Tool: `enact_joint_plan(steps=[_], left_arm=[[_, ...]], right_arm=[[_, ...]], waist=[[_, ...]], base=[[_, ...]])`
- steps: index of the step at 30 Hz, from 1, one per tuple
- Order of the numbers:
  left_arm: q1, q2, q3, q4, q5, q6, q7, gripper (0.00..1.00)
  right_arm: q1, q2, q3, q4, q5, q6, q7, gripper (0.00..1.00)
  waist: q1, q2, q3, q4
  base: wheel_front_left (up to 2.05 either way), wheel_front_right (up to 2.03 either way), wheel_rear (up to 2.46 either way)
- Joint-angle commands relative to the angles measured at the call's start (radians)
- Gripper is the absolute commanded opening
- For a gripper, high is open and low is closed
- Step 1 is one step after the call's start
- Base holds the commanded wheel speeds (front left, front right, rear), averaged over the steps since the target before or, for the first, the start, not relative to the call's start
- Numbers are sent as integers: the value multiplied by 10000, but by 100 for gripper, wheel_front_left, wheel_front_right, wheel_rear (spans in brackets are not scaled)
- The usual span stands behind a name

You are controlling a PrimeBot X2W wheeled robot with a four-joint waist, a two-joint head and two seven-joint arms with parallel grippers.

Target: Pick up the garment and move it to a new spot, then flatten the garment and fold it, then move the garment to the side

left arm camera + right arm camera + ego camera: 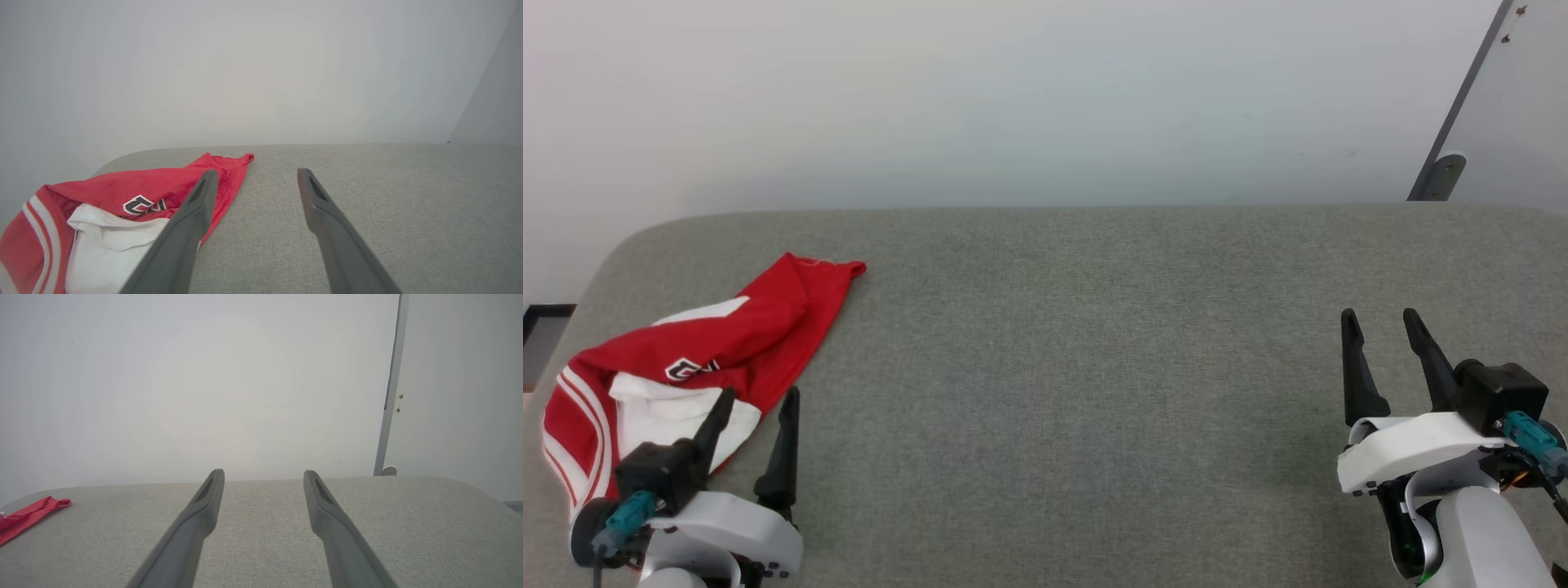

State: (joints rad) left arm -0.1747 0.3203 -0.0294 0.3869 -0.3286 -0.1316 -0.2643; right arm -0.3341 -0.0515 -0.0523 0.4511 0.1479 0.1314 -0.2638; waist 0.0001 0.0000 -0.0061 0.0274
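The garment [727, 343] lies crumpled at the near left of the grey fabric surface [1094, 367]: red cloth, white sleeve parts, red-and-white stripe trim and a black white-outlined print. My left gripper [758, 396] is open at the garment's near right edge, one finger over the white cloth, nothing between the fingers. In the left wrist view the garment [122, 196] lies left of the open left gripper [255, 173]. My right gripper [1380, 318] is open at the near right, far from the garment. The right wrist view shows the open right gripper [263, 473] and a red tip of the garment [28, 514] at far left.
A pale wall [1013, 98] rises behind the surface. A grey panel edge with a metal bracket [1441, 175] stands at the back right. The surface's rounded left corner [613, 245] drops off near the garment.
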Motion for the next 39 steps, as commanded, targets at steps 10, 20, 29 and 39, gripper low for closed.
enact_joint_plan(steps=[10,20,29,39], left_arm=[[-205,-125,8,193,-306,18,2,100],[-151,-368,313,177,8,18,2,100],[-101,-732,574,372,224,18,2,100],[483,-1010,2445,-87,42,18,2,100]], right_arm=[[231,19,10,-121,293,-14,-11,100],[153,22,526,-37,381,-14,-11,100],[-155,14,1075,291,622,-14,-11,100],[-1798,1,3440,1422,1381,-14,-11,100]], waist=[[-1,0,20,477],[-1,0,144,2487],[-1,0,223,4647],[-1,0,854,5290]], base=[[0,0,0],[0,0,0],[0,0,0],[-1,-1,-1]])
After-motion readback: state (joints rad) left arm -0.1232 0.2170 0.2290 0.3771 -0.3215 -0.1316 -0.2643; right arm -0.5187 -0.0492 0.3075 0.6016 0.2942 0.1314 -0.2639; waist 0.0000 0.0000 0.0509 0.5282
